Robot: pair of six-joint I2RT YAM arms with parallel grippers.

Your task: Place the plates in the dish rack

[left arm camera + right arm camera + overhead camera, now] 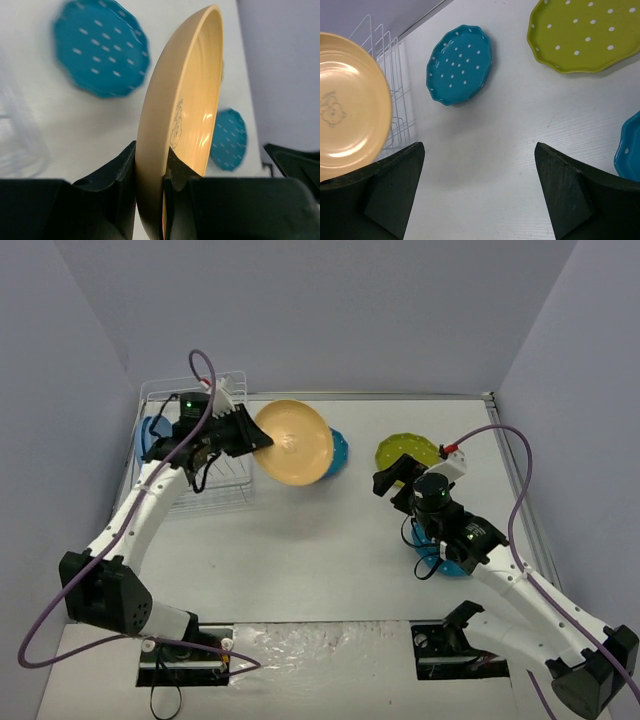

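My left gripper (258, 438) is shut on the rim of the orange-yellow plate (294, 443) and holds it on edge in the air, just right of the white wire dish rack (226, 490). In the left wrist view the fingers (120, 172) pinch the plate (185, 110). A blue plate (151, 432) shows at the rack's left end, partly hidden by the arm. One teal dotted plate (341, 451) lies flat behind the held plate. The lime green dotted plate (405, 449) lies further right. My right gripper (396, 476) is open and empty (480, 200) above the table. A second teal plate (441, 560) lies under the right arm.
The right wrist view shows the held plate (347, 107), the rack wires (390, 75), the teal plate (459, 64), the lime plate (585, 32) and a teal rim (631, 150) at its right edge. Grey walls close in the table on three sides.
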